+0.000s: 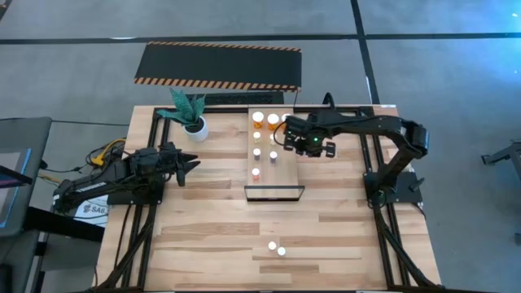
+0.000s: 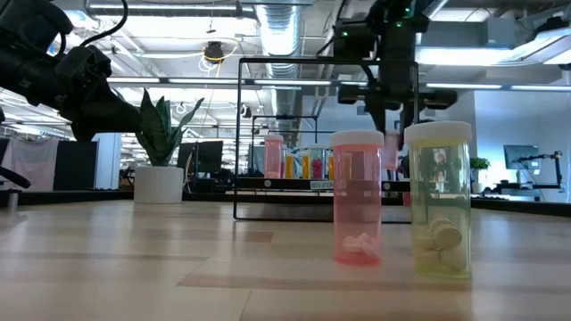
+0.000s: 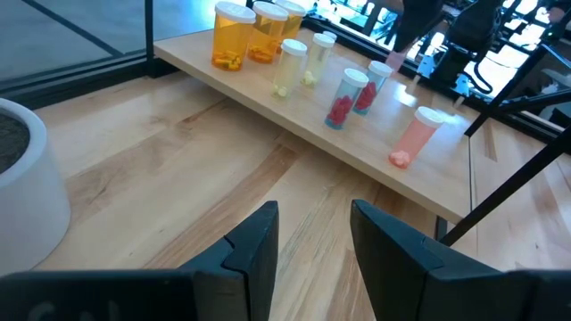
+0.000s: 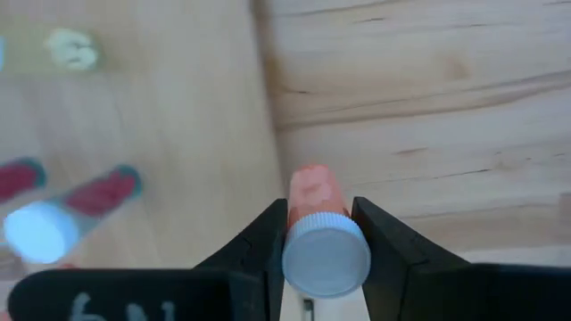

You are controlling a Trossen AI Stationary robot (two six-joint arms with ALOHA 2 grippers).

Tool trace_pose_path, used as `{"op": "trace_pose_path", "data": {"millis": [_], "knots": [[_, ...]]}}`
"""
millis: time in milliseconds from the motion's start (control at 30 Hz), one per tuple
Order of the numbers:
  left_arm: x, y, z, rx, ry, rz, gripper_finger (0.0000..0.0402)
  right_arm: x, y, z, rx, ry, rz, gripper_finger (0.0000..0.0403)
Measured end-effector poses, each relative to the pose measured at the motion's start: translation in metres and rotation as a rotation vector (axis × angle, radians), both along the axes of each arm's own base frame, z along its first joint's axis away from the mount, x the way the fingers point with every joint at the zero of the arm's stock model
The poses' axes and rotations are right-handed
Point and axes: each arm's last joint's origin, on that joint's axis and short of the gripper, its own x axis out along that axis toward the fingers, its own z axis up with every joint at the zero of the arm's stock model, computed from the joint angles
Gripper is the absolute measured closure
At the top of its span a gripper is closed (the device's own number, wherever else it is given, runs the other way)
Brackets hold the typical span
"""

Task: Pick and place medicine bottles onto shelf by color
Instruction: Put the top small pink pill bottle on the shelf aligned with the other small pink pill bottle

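Nearest the low camera, 2 small clear plastic bottles stand upright side by side near the table's front edge: a pink bottle [image 2: 358, 198] and a yellowish bottle [image 2: 438, 198], each a round cylinder with a smooth white cap and pale tablets lying at its bottom; from above they show as 2 white caps [image 1: 277, 248] on the plank tabletop [image 1: 203, 236], whose pale wood runs in long grained boards.

Past them lies the shelf [image 1: 286, 167], a long smooth pale board with a thin dark frame [image 1: 274, 194] at its nearer short end; along it stand more white-capped bottles: larger orange bottles [image 3: 234, 36] at the far end, then yellowish ones [image 3: 291, 64], red-filled ones [image 3: 346, 96] and a pink one [image 3: 415, 135].

Right gripper [image 4: 323, 234] hangs over the shelf's far right part, its 2 dark fingers pinching a small pink bottle [image 4: 314, 198] just under its white cap.

Left gripper [image 3: 312, 236] waits over the table's left side, fingers spread with nothing between them, pointing toward the shelf.

Beside it, near the table's far left corner, stands a round white pot [image 1: 196, 129] with stiff pointed green leaves; beyond the far edge lies a black mat [image 1: 218, 65] with striped orange edges.
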Motion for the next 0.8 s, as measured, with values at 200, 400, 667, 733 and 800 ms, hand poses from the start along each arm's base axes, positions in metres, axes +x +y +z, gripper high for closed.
{"op": "trace_pose_path", "data": {"millis": [200, 400, 667, 733, 800], "knots": [[0.000, 0.000, 0.000, 0.000, -0.001, 0.000, 0.0274, 0.024, 0.004, 0.001, 0.004, 0.024, 0.063, 0.0279], [0.000, 0.000, 0.000, 0.000, 0.000, 0.000, 0.0274, 0.048, 0.010, -0.003, 0.001, 0.027, 0.121, 0.0279], [0.000, 0.000, 0.000, 0.000, 0.000, 0.000, 0.0274, 0.070, 0.022, -0.005, 0.012, 0.060, 0.168, 0.0279], [0.000, 0.000, 0.000, 0.000, 0.000, 0.000, 0.0274, 0.076, 0.027, -0.004, 0.012, 0.064, 0.185, 0.0279], [0.000, 0.000, 0.000, 0.000, 0.000, 0.000, 0.0274, 0.077, 0.031, -0.002, 0.011, 0.062, 0.198, 0.0279]]}}
